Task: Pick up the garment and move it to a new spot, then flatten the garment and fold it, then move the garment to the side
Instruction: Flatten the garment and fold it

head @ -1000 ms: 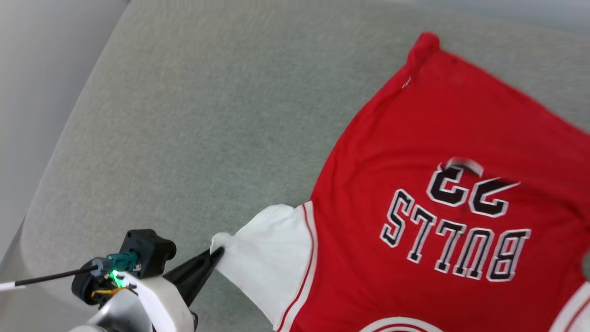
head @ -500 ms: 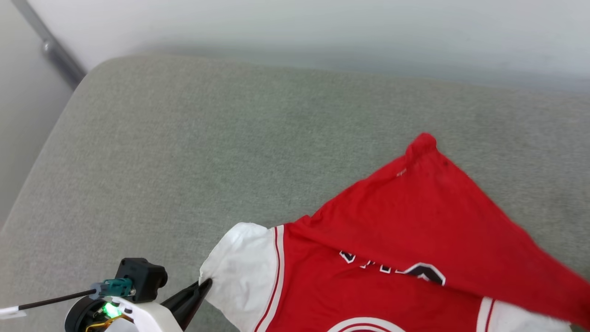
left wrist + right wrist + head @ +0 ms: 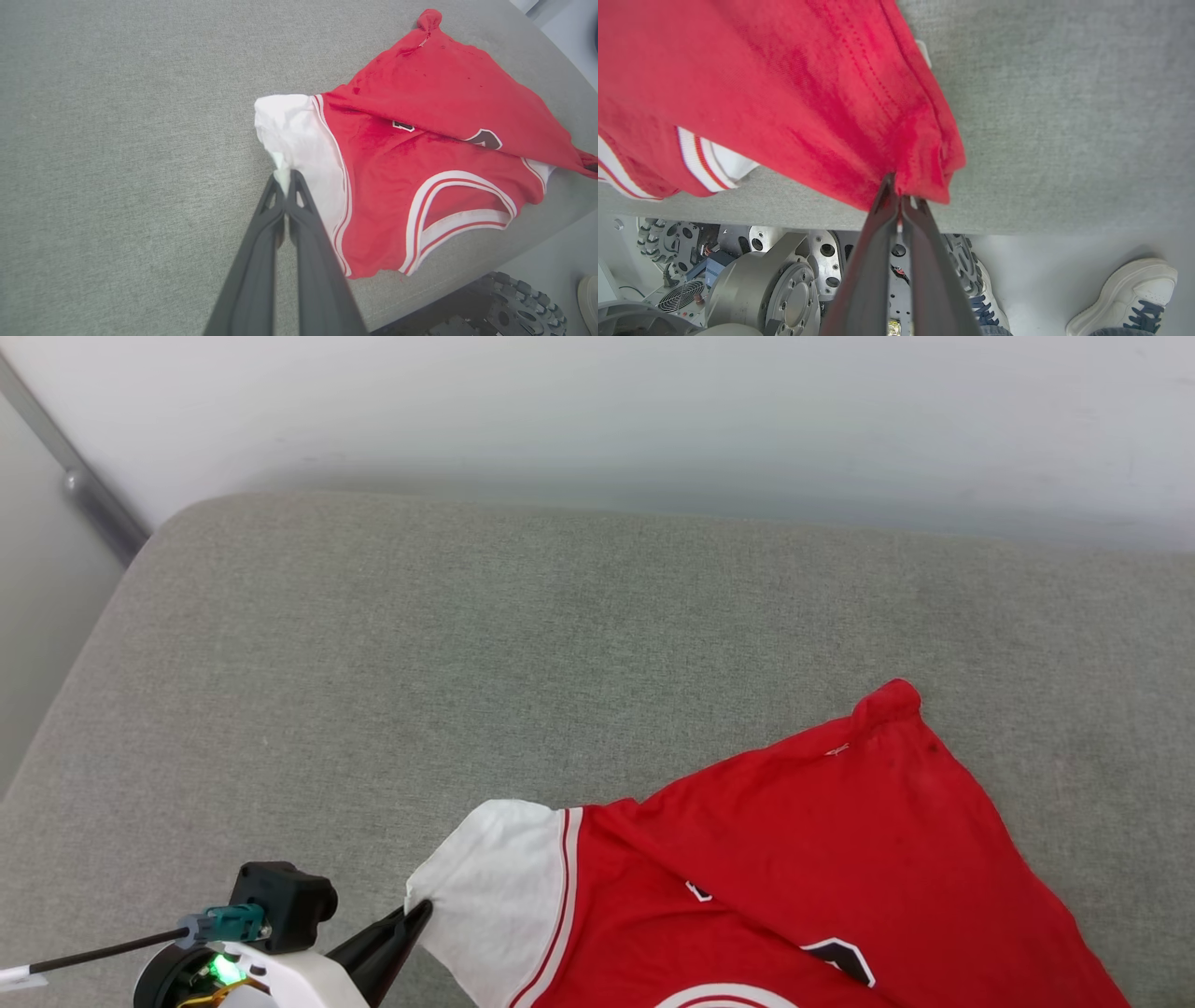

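- Your left gripper (image 3: pixel 283 176) has its two dark fingers pressed together, pinching the cuff edge of the white sleeve (image 3: pixel 299 135) of the garment (image 3: pixel 397 186). In the head view it sits at the lower left, with its tips at that cuff.
- Your right gripper (image 3: pixel 899 189) is closed too. It nips a bunched red corner of the garment's hem, close to the front edge of the cushion (image 3: pixel 420 663).
- The garment lies on the grey-green cushion, in its near right part in the head view, with the neckline towards you.
- The red lower part is folded over the chest. The fold runs on a slant from beside the pinched sleeve's seam and hides most of the black-and-white print (image 3: pixel 845 957).
- The other hem corner (image 3: pixel 892 700) rests on the cushion as a small twisted point, at the garment's far end.
- The striped neckline (image 3: pixel 462 205) lies near the cushion's front edge.
- A pale wall (image 3: pixel 653 411) stands behind the cushion.
- Below the cushion's edge, the right wrist view shows the robot's metal base (image 3: pixel 784 284) and a person's white shoes (image 3: pixel 1125 289) on the floor.
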Available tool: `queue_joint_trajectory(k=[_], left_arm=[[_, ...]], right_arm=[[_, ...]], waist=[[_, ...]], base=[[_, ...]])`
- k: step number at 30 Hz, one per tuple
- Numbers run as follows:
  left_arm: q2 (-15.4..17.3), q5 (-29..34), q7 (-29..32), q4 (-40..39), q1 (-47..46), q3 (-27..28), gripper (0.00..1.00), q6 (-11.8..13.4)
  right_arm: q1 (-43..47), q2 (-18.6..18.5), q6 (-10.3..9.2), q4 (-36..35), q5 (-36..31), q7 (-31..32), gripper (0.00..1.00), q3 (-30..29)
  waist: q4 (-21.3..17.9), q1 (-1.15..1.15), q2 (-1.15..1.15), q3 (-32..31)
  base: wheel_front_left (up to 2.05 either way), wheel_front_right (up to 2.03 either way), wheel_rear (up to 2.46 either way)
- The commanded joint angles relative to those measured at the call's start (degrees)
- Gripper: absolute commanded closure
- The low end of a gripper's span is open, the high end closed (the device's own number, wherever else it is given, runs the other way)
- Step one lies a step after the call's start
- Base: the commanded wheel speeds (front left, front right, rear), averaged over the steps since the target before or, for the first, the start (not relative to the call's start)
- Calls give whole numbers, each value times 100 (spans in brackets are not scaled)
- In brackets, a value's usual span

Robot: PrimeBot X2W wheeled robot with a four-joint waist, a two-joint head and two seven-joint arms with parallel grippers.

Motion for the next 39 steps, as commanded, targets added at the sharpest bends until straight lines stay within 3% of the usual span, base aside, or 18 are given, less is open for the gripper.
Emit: queue_joint_trajectory(k=[1,2,12,19,29,39], left_arm=[[9,20,-4,-17,41,6,100,12],[11,21,3,-34,48,2,100,25],[69,28,31,-285,80,26,100,97],[-2,150,-20,-401,-178,-51,100,-48],[-256,327,57,-408,-812,-222,100,-348],[-590,353,-48,-54,-1133,-387,100,-567]], right_arm=[[-23,-13,-2,50,-22,-71,54,-18],[-64,-11,-2,119,-27,-114,0,-24],[-909,-821,-2,-510,451,-35,0,316],[-2381,-1255,-2,-785,394,496,0,982],[-4288,-1266,-2,428,-329,1147,0,1935],[-4702,-1551,-4,1789,-824,1221,0,2523]], waist=[[7,1,0,-5],[12,1,0,-11],[223,1,0,109],[588,1,0,573],[1172,1,0,1375],[1523,1,0,1794]], base=[[0,0,0],[0,0,0],[0,0,0],[0,0,0],[0,0,0],[0,0,0]])
